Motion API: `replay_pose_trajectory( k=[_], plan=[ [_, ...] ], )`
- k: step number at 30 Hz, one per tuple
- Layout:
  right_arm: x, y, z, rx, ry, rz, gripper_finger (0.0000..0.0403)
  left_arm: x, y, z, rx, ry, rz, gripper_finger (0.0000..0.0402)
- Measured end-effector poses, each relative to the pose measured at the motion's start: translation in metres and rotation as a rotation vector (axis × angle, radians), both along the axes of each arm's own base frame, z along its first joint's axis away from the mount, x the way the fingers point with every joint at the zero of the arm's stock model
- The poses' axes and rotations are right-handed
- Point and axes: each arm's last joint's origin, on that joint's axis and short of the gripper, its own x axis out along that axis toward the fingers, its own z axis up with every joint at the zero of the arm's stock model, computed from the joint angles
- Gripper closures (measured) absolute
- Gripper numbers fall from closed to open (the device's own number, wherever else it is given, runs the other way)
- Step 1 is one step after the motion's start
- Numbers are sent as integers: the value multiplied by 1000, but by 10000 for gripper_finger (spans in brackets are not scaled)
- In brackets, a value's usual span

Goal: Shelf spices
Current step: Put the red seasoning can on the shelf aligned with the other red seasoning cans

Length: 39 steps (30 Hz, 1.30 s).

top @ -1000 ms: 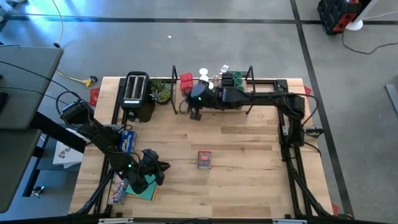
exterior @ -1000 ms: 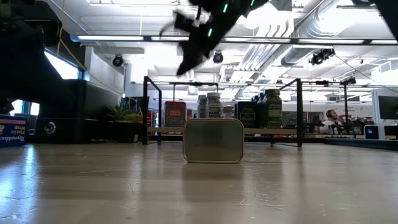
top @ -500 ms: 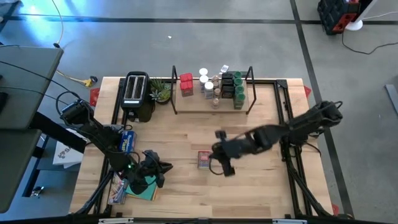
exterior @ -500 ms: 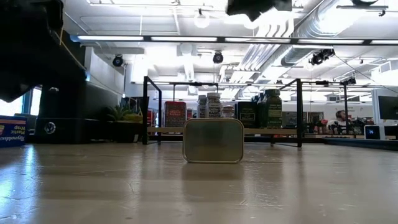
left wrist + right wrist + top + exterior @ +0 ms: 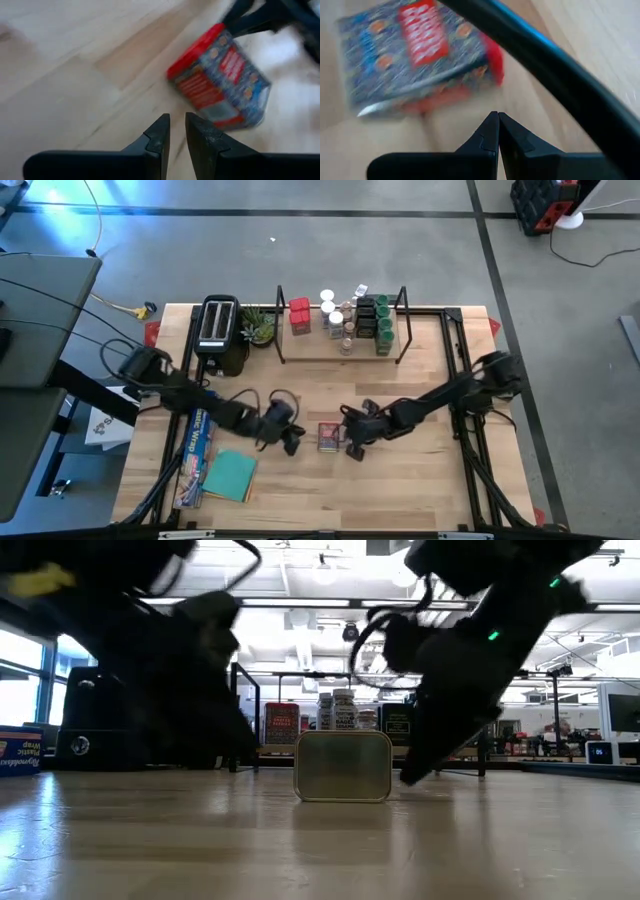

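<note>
Red tin (image 5: 328,437) betw. left hand (image 5: 291,442), right hand (image 5: 354,446)

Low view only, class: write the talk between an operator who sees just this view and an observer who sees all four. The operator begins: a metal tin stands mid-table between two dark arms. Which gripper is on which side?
Observer: From above, the left gripper is at the tin's left and the right gripper is at its right. Neither holds it.
Operator: Are the right one's fingers open?
Observer: No. Its wrist view shows the fingers pressed together with nothing between them, and the tin lying beyond.
Operator: And the left?
Observer: Its wrist view shows a narrow gap between the fingers, which is empty and aimed toward the tin's red-rimmed end.
</note>
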Motion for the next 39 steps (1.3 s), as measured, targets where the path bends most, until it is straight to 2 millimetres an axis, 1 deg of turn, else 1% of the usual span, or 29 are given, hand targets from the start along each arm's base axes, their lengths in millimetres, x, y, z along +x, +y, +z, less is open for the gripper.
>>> replay_pose_trajectory(
  k=[4, 8, 11, 13, 15, 18, 22, 25, 29, 32, 36, 39],
  plan=[
    [16, -7, -10, -11, -27, -7, 401, 17, 14, -11, -40, -60, -45, 344],
    [21, -12, -11, -20, -15, -9, 401, 32, 27, -20, -56, -63, -56, 344],
    [23, -13, -9, -39, -13, 4, 401, 40, 29, -20, -60, -56, -120, 344],
    [25, -13, -6, -85, -18, 23, 401, 42, 29, -18, -47, -57, -141, 344],
    [28, -12, -2, -157, -35, 21, 401, 42, 30, -12, -8, -63, -147, 344],
    [34, -9, 10, -253, -82, -8, 401, 39, 28, 2, 47, -83, -152, 344],
    [36, -3, 15, -350, -76, 19, 401, 29, 26, 19, 146, -47, -106, 344],
    [39, 0, 20, -364, -85, 43, 401, 20, 20, 33, 212, -41, -55, 344],
    [39, 5, 20, -327, -102, 72, 401, 15, 14, 48, 293, -92, 18, 344],
    [40, 10, 24, -352, -136, 90, 401, 10, 6, 53, 343, -110, 7, 344],
    [40, 19, 26, -402, -176, 138, 401, 7, -1, 55, 371, -116, 1, 344],
    [40, 22, 27, -418, -182, 144, 401, 5, -5, 54, 376, -113, -13, 344]
  ],
)
